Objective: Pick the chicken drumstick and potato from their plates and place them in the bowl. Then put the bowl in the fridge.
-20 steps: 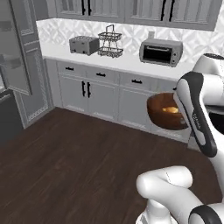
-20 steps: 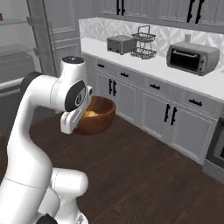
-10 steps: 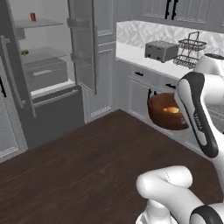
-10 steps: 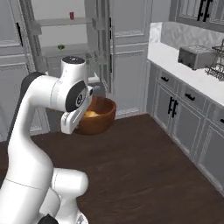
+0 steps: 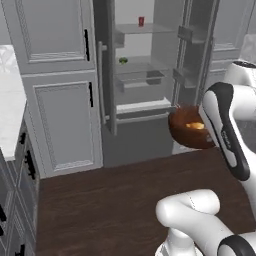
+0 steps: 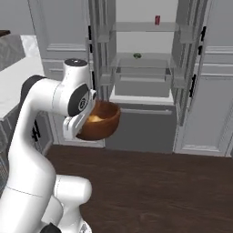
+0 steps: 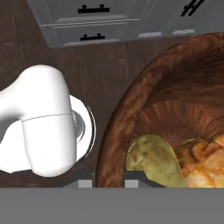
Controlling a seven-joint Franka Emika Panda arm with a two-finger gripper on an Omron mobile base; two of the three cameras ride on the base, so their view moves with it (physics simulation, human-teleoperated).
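Left base view: the whole picture has swung since a second ago, from counter and toaster to the open fridge (image 5: 145,75), so the base has turned, not the things. The bowl (image 5: 187,131) hangs at the arm's end as before, now with the fridge's shelves beyond it. Something golden, probably the drumstick (image 5: 195,125), shows inside.

Right base view: the same swing. The bowl (image 6: 100,120) sits tucked against the wrist, the fridge (image 6: 143,68) straight ahead and its doors wide.

Hand view: the gripper (image 7: 105,177) is pinched narrow on the bowl's near rim (image 7: 114,131). Just past the fingertips, inside the bowl, lie the potato (image 7: 153,159) and, touching it, the drumstick (image 7: 201,164).

Both foods are loaded, I judge; what remains is driving up to the fridge to set the bowl on a shelf.
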